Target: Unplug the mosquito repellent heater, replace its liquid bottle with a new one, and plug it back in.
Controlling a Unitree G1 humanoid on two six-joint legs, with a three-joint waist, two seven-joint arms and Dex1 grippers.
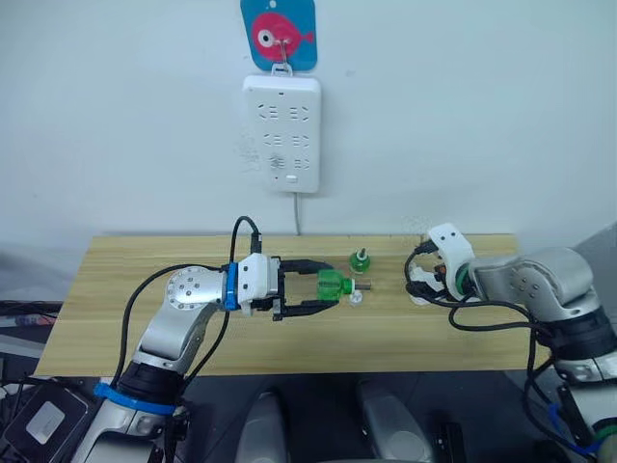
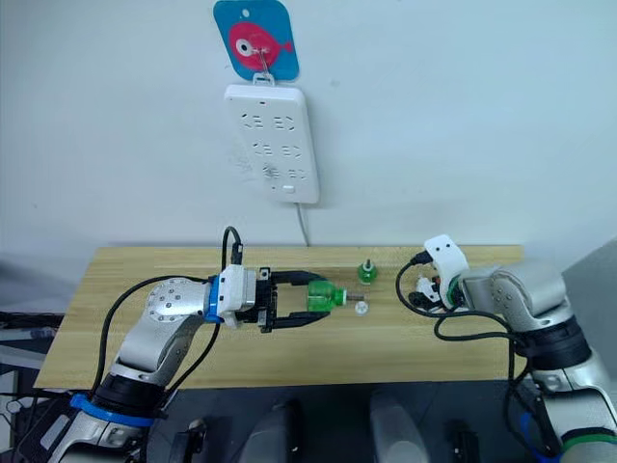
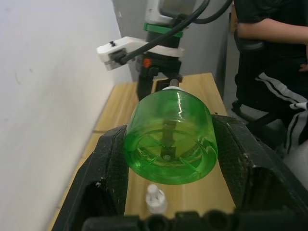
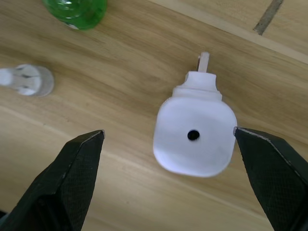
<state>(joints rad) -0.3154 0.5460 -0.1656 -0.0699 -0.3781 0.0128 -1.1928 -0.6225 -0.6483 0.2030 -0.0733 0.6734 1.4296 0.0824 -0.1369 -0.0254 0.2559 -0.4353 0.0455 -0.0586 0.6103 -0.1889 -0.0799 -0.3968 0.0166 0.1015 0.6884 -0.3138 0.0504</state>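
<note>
While I look down over the wooden table (image 1: 145,318) through my left eye, my left gripper (image 1: 323,289) reaches across its middle and pinches a green bottle (image 1: 334,284) lying sideways between both fingers, its wick end aimed toward my right arm; this looks like the new one, with its small white cap (image 1: 356,298) lying on the wood just below it. Near the back edge stands a second green bottle with a dark neck (image 1: 360,258), upright and apart from the held one. My right gripper (image 1: 421,278) hangs at the right part of the table with the white heater (image 1: 417,288) beneath it. On the wall above hangs a white power strip (image 1: 281,133) under a blue fish hook (image 1: 279,32). From my left wrist, the green bottle's round base fills the gap between my black fingers (image 3: 108,173), both pressing its sides, the cap on the wood below, and a person sits beyond the table. From my right wrist, my fingers (image 4: 79,163) stand spread wide, hovering over the heater, which lies on the wood with its vent hole facing up, touched by neither finger.
</note>
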